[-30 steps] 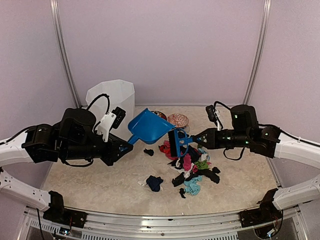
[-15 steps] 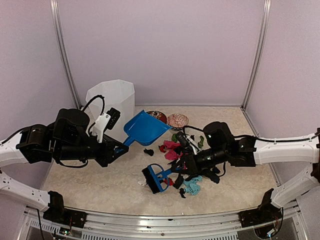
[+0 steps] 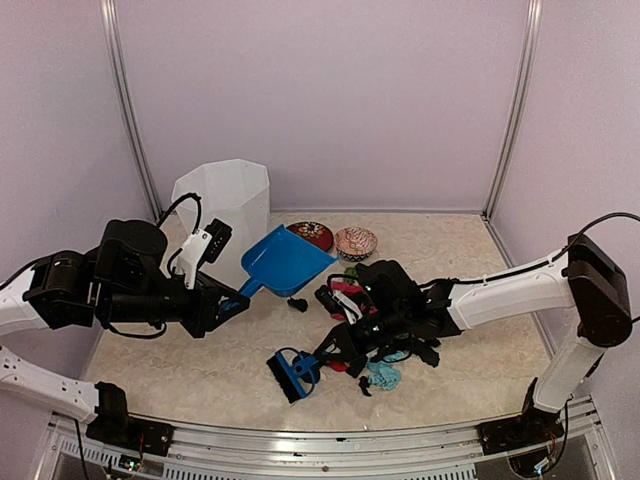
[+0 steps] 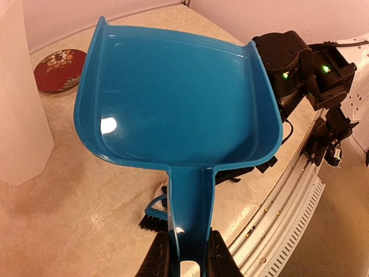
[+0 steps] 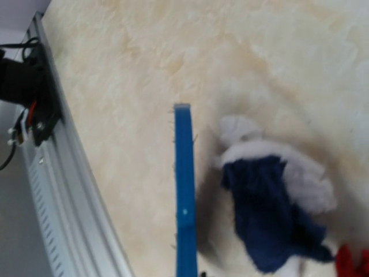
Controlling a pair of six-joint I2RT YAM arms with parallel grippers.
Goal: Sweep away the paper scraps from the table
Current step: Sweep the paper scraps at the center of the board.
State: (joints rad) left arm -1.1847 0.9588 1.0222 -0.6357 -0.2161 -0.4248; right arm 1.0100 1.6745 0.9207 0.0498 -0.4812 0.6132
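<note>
The paper scraps point(image 3: 392, 318) lie piled right of the table's centre in pink, red, black, green and teal. One black wad point(image 3: 297, 304) lies apart. My left gripper point(image 3: 232, 298) is shut on the handle of the blue dustpan point(image 3: 285, 262) and holds it above the table; its fingers point(image 4: 159, 257) pinch the handle of the dustpan point(image 4: 173, 98). My right gripper point(image 3: 332, 352) is shut on the blue brush point(image 3: 293, 368), low at the front of the pile. The right wrist view shows the brush point(image 5: 184, 202) beside a navy wad point(image 5: 268, 225) and a white wad point(image 5: 253, 144).
A white bin point(image 3: 225, 200) stands at the back left, next to the dustpan. Two small patterned bowls, red point(image 3: 311, 234) and pink point(image 3: 355, 241), sit behind the pile. The metal frame point(image 3: 330, 440) edges the beige table point(image 3: 200, 360) just in front of the brush.
My right arm has swung the brush from behind the pile down to the near left, low over the table. My left arm has drawn the dustpan slightly left and toward the front.
</note>
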